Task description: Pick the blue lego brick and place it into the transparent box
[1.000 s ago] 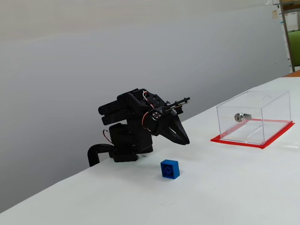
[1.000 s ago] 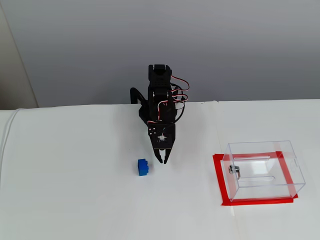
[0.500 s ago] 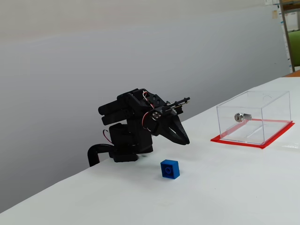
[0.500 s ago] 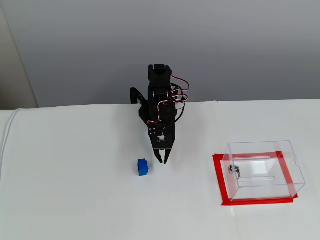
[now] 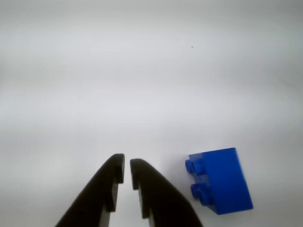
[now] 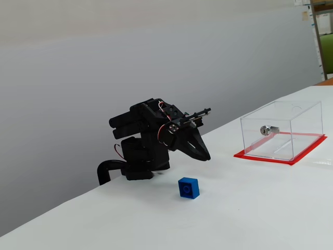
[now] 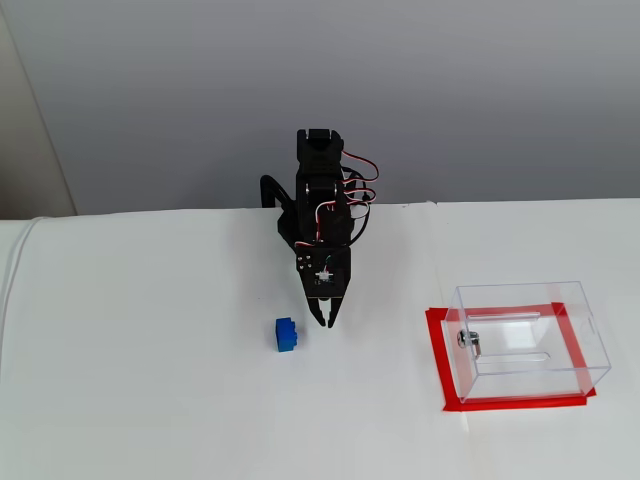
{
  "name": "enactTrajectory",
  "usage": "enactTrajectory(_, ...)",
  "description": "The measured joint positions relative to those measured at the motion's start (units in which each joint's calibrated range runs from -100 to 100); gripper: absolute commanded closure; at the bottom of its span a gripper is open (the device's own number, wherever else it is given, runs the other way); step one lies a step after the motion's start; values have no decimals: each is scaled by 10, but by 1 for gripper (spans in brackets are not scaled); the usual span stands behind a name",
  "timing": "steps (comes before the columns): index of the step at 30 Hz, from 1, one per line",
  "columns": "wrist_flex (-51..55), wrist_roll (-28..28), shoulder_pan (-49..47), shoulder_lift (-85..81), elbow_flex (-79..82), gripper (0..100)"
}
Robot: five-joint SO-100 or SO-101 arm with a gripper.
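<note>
1. My claw (image 5: 127, 169) points down toward the white desk (image 5: 151, 94), its two black fingers (image 5: 111, 182) nearly together with only a thin slit between the tips, clenched on nothing
2. In the wrist view the blue lego brick (image 5: 218, 180) lies on the desk just to the right of my fingers, apart from them, with four round studs showing on its left face
3. In a fixed view from the side, my claw (image 6: 206, 156) hangs low over the desk with its tip above and a little behind the blue lego brick (image 6: 188, 187), which sits free on the surface with a round stud mark facing the camera
4. In a fixed view from the front, my claw (image 7: 325, 322) sits just right of the blue lego brick (image 7: 286, 334), close but not touching
5. The transparent box (image 6: 281, 129) stands on its red base well to the right of the brick in that side view, a small silver metal piece (image 6: 268, 129) inside it
6. From the front the transparent box (image 7: 528, 338) is likewise far right of my arm, its silver metal piece (image 7: 468, 340) near the left wall
7. My folded black arm (image 7: 322, 215) carries red and white wires at its back
</note>
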Motion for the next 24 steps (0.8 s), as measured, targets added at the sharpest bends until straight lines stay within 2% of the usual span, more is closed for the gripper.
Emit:
enactTrajectory(9, 2, 0, -36, 0, -6, 99)
enactTrajectory(18, 73, -3, -40, -1, -51, 99)
enactTrajectory(24, 81, 0, -40, -1, -54, 99)
